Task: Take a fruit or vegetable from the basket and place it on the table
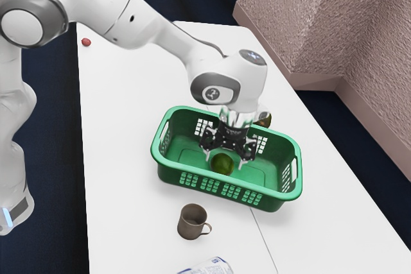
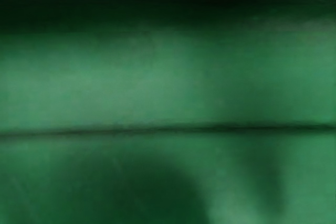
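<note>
The black gripper point(image 1: 224, 160) reaches down into the green basket point(image 1: 292, 195) in the exterior view, its two fingers spread wide. A round dark-green fruit or vegetable point(image 1: 222, 164) appears between and slightly below the fingertips, with gaps at its sides; whether either finger touches it, I cannot tell. In the wrist view, the basket's floor point(image 2: 131, 87) lies beneath my hand, with a dark shadow on it. The white table point(image 1: 122, 158) holds the basket.
A brown-grey mug point(image 1: 191, 221) stands beside the basket, and a white-and-blue package point(image 1: 210, 266) lies beyond it at the exterior view's lower edge. Behind the basket is a partly hidden brownish-green item point(image 1: 266, 120). A small red object point(image 1: 86, 42) sits near the table's far-left corner.
</note>
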You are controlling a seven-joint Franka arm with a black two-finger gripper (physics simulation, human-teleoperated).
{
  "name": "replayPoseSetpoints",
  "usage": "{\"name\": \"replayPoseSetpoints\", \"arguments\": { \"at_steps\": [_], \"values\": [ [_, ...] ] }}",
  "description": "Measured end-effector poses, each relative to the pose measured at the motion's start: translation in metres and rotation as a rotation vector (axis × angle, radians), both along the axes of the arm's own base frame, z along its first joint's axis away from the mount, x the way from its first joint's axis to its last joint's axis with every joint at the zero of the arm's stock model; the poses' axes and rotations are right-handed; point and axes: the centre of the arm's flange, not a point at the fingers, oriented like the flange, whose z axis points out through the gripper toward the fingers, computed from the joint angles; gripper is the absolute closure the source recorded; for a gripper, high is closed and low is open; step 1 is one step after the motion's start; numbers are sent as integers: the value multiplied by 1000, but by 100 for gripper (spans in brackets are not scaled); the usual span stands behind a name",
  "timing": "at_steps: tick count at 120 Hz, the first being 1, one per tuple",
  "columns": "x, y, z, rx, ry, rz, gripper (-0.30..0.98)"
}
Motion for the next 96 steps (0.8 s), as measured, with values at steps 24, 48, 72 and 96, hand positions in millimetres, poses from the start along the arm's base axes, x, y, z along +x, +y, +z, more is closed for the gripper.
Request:
{"name": "replayPoseSetpoints", "arguments": {
  "at_steps": [24,48,72,96],
  "values": [
    [2,-2,1,1,-7,-3,0],
    [0,-11,1,1,-13,-20,0],
    [1,-13,-2,1,-11,-23,0],
    [3,-13,-11,-2,-1,-15,0]
  ]
}}
